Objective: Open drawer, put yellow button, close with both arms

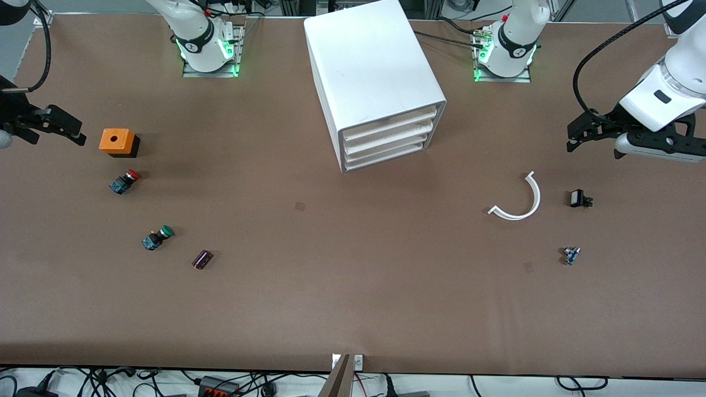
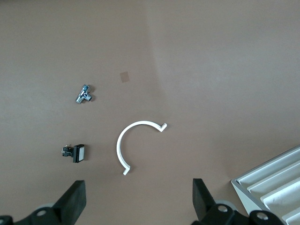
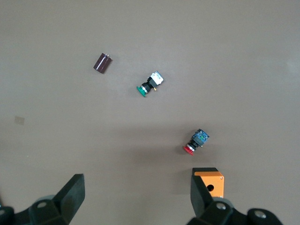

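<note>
Front view: the cabinet (image 1: 375, 82) has every drawer shut and the yellow button shows at the left. The left gripper (image 1: 576, 135) hangs over its table end and the right gripper (image 1: 60, 129) beside the yellow button (image 1: 117, 141), both with claws apart.

Both arms hover apart, left claw (image 1: 573, 138) and right claw (image 1: 69, 129) open.

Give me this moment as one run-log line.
drawer unit: all drawers shut | left gripper: open, above table near white arc | right gripper: open, beside yellow button | yellow button: on table beside right gripper

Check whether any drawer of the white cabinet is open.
All shut: the drawer cabinet shows its drawer fronts flush inside the frame, none pulled out.
</note>
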Robot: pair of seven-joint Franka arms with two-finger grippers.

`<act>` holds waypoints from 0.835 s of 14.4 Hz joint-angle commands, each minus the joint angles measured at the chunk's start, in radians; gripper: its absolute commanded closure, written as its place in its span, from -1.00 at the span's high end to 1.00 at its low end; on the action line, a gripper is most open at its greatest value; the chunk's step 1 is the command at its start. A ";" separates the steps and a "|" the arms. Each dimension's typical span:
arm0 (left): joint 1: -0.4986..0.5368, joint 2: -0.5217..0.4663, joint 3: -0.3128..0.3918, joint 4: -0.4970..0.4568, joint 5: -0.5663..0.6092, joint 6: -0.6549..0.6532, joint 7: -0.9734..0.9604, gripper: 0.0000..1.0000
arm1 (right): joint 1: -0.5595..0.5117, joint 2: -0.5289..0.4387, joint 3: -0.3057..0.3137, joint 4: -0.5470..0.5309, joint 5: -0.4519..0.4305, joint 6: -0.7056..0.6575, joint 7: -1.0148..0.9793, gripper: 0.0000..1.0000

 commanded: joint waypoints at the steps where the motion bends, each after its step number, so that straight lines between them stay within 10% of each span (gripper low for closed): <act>1: 0.012 0.041 -0.009 0.076 0.016 -0.058 0.026 1.00 | -0.012 0.007 0.012 -0.003 -0.009 0.007 -0.006 1.00; 12: 0.003 0.042 -0.010 0.080 0.020 -0.082 0.023 1.00 | -0.017 0.012 0.009 -0.003 -0.010 0.005 -0.007 1.00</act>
